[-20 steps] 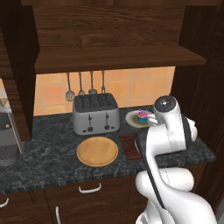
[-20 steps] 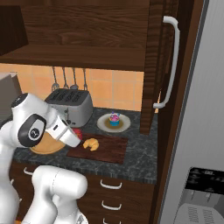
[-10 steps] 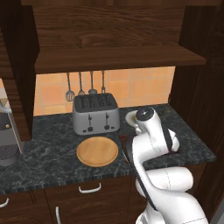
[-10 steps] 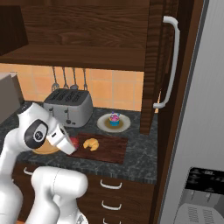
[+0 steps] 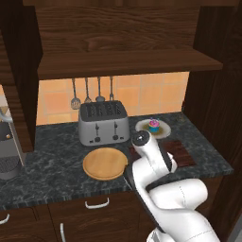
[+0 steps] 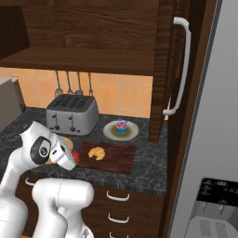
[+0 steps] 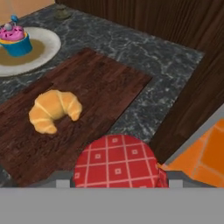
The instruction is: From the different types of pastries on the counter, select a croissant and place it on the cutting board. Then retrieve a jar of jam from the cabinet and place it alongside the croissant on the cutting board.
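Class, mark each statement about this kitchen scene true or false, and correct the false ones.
1. The croissant lies on the cutting board. True.
2. The cupcake sits on the cutting board. False: it stands on a white plate behind the board.
3. The end effector holds a jar with a red checked top. True.
4. The jar rests on the round wooden plate. False: it is held above the board's edge.
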Robot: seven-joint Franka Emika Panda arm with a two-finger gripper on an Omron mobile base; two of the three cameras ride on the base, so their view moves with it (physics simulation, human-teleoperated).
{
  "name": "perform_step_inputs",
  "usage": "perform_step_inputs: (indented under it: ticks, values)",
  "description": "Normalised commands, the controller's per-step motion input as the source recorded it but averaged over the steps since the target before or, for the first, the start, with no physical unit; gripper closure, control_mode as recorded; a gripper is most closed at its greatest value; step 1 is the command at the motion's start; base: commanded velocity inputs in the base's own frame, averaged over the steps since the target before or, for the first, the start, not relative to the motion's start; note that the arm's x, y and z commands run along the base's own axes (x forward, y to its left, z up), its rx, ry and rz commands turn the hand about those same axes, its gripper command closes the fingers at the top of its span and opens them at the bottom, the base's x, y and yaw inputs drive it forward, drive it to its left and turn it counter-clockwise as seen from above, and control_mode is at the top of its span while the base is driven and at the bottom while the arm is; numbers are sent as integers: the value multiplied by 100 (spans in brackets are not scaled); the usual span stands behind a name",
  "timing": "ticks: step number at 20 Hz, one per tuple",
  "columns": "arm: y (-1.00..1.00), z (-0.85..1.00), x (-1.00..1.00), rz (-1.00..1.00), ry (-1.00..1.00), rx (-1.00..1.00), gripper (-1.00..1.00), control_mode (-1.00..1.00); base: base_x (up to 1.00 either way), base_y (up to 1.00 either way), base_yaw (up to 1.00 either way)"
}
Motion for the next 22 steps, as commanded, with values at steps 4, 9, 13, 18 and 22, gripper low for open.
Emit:
perform_step_inputs:
  ticks: [4, 9, 13, 18, 22]
  values:
    - [0, -43, 37, -3, -14, 0, 100, -100, 0, 0, 0]
    - [0, -28, 34, -5, -10, 0, 100, -100, 0, 0, 0]
    - [0, -40, 28, -3, -2, 0, 100, -100, 0, 0, 0]
    - [-1, -39, 33, -3, -6, 0, 100, -100, 0, 0, 0]
    - [-16, -25, 34, -5, -9, 2, 100, -100, 0, 0, 0]
